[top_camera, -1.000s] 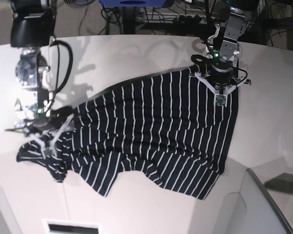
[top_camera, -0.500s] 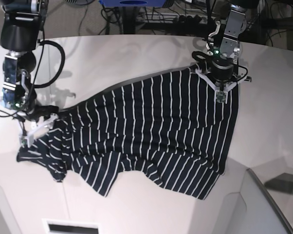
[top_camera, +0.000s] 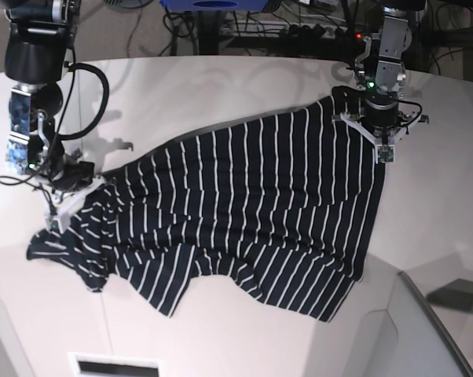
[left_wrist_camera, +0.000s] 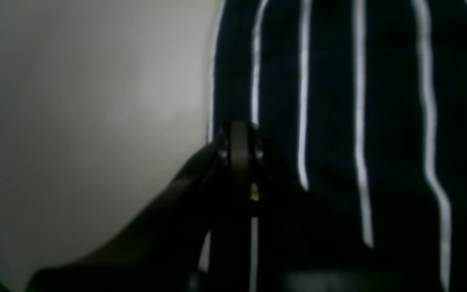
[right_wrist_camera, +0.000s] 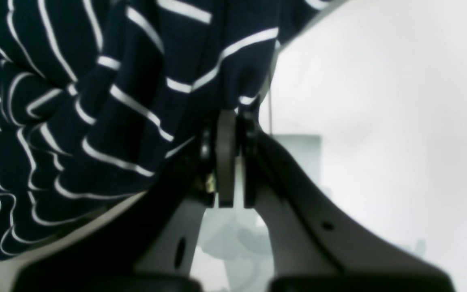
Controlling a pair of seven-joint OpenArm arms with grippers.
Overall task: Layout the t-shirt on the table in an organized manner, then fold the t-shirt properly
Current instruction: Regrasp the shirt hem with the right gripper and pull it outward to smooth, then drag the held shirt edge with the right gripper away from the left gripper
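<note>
The dark striped t-shirt (top_camera: 244,212) lies spread but wrinkled across the off-white table (top_camera: 221,86), with a bunched sleeve at the base view's left. My left gripper (top_camera: 383,153) is shut on the shirt's far right corner. In the left wrist view the fingertips (left_wrist_camera: 239,140) pinch the shirt's edge (left_wrist_camera: 359,101) beside bare table (left_wrist_camera: 75,101). My right gripper (top_camera: 61,218) is shut on the shirt's left edge. In the right wrist view the cloth (right_wrist_camera: 95,101) hangs gathered from the closed fingertips (right_wrist_camera: 227,125), with the table (right_wrist_camera: 379,81) behind.
Cables and dark equipment (top_camera: 244,27) crowd the floor behind the table's far edge. A grey angled panel (top_camera: 441,330) sits at the lower right past the table's curved front edge. A slotted vent (top_camera: 115,367) shows at the bottom left.
My right gripper has closed on the shirt's left edge. My left gripper has moved right and farther back, drawing the shirt's corner with it and stretching the cloth.
</note>
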